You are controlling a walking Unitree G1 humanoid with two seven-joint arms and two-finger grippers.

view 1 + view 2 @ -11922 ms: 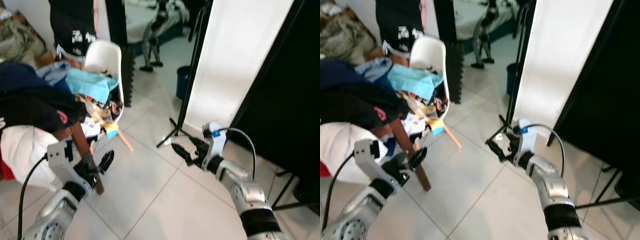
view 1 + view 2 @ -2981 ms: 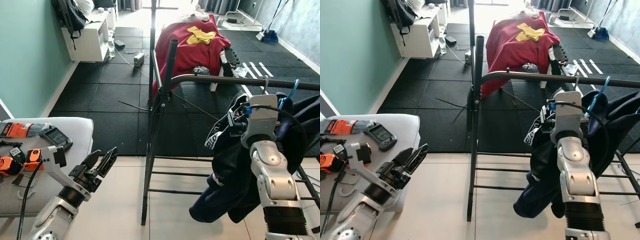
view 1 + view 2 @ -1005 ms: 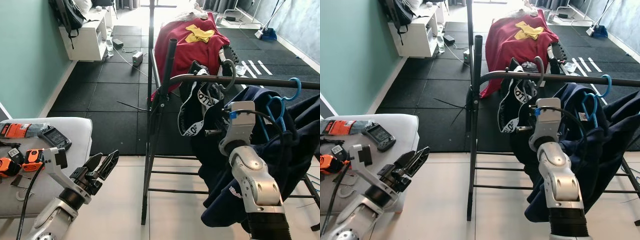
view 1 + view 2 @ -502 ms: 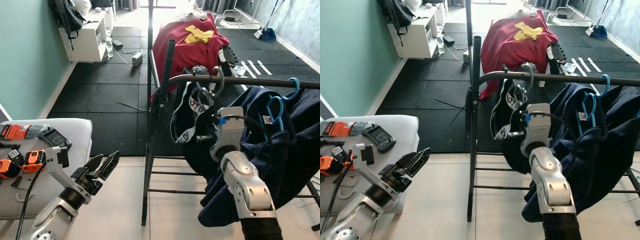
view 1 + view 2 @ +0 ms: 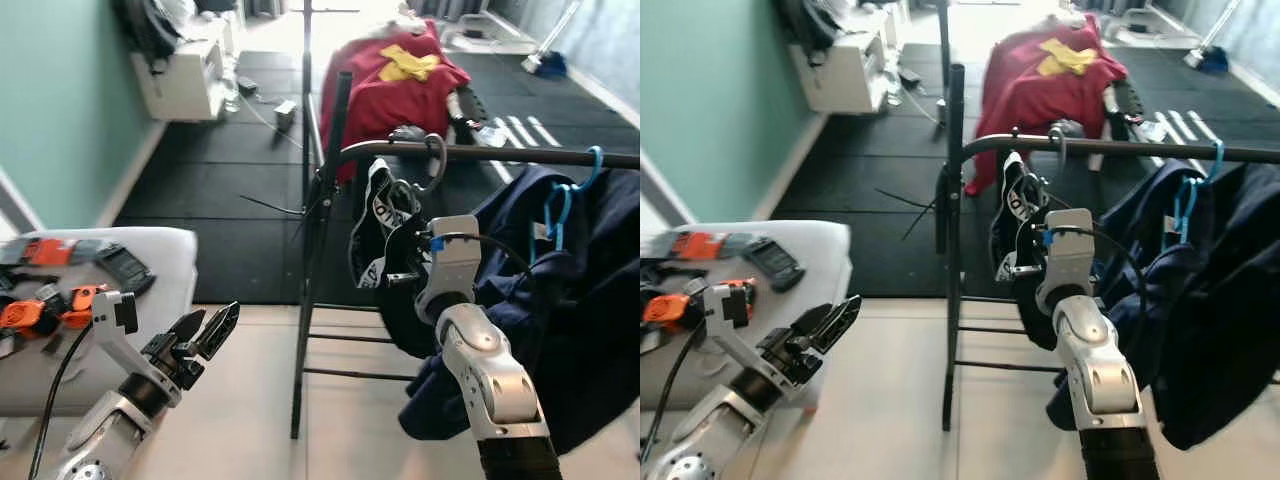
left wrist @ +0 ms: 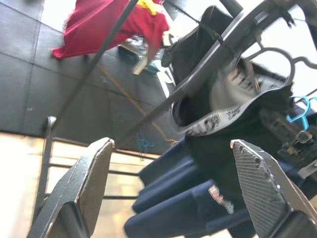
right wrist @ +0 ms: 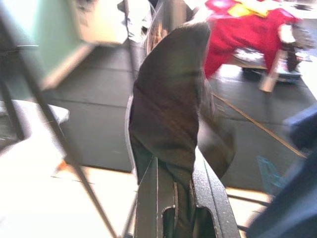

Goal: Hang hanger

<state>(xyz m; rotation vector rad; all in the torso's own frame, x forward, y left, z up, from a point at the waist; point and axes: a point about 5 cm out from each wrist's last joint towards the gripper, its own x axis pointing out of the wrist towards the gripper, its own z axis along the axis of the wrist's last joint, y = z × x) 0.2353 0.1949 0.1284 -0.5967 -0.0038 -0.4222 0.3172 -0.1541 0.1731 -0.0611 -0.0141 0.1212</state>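
A black garment (image 5: 385,225) with a white lettered band hangs on a grey hanger whose hook (image 5: 437,160) is still in front of the dark rail (image 5: 520,154) of a clothes rack. My right gripper (image 5: 398,279) is just below the rail, shut on a fold of that black cloth (image 7: 168,99). Further right on the rail, a blue hanger (image 5: 562,195) carries navy clothing. My left gripper (image 5: 207,334) is held at the left, away from the rack, open and empty, its fingers (image 6: 89,183) spread wide.
The rack's upright post (image 5: 322,230) stands between my two arms. A grey table (image 5: 120,250) with orange tools is at the left. A red cloth (image 5: 385,70) lies at the back and a white shelf (image 5: 190,65) stands against the teal wall.
I have walked from a chair piled with clothes to the rack. My right gripper carried the black garment leftward and its hanger hook is not yet on the rail. The left arm barely moved.
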